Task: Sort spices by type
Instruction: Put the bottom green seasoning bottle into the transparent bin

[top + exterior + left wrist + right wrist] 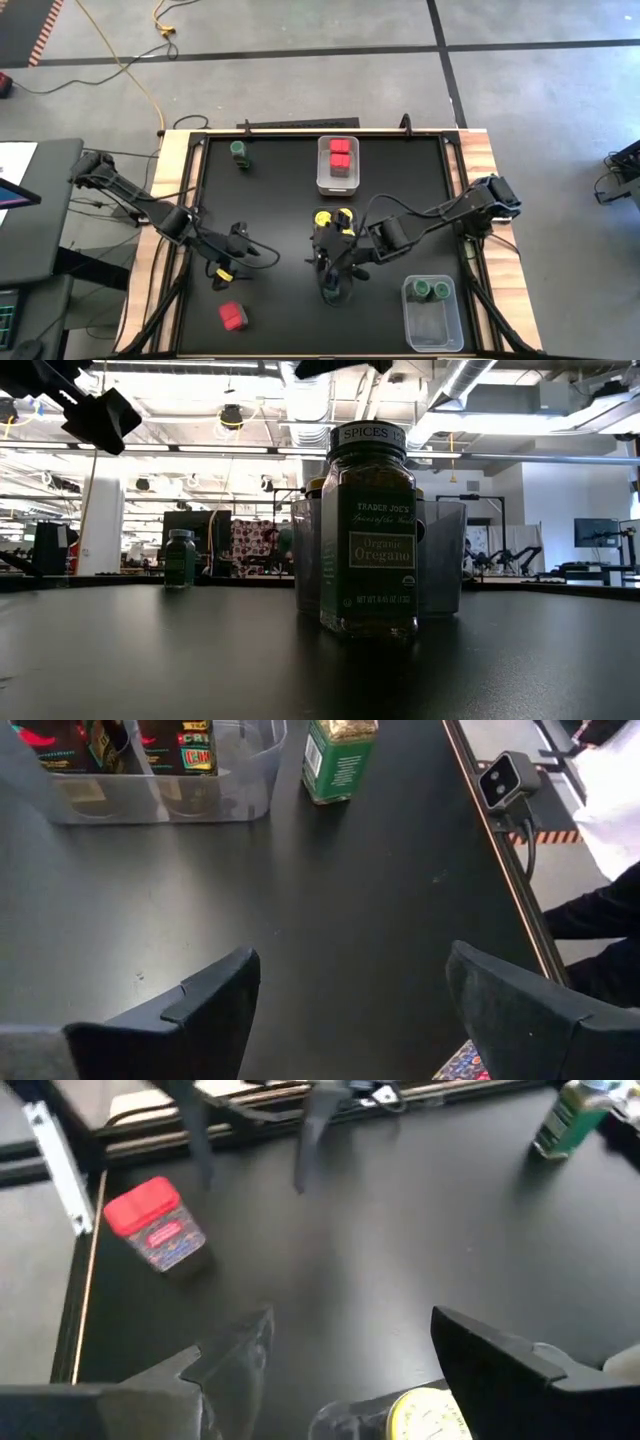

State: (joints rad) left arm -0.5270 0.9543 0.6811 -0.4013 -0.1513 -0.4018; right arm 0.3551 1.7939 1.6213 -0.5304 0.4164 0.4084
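Three kinds of spices stand on the black table. Two red square-topped ones sit in the far clear bin [338,180], and a third red one [232,316] [155,1225] stands near the near left corner. Yellow-lidded jars [333,218] [430,1420] stand in the middle bin [150,805]. Of the green-lidded jars, one [240,152] [570,1120] is at the far left, one [335,290] [368,540] [340,755] is by the near edge, and two are in the near right bin [432,318]. My left gripper [240,248] [350,990] hovers open over bare table. My right gripper [335,258] [345,1350] hangs open beside the yellow jars.
A small camera [510,780] sits on the table's near edge, close to the green jar there. Bare black table lies between the two grippers and across the left half. Cables run along the wooden side rails [175,200].
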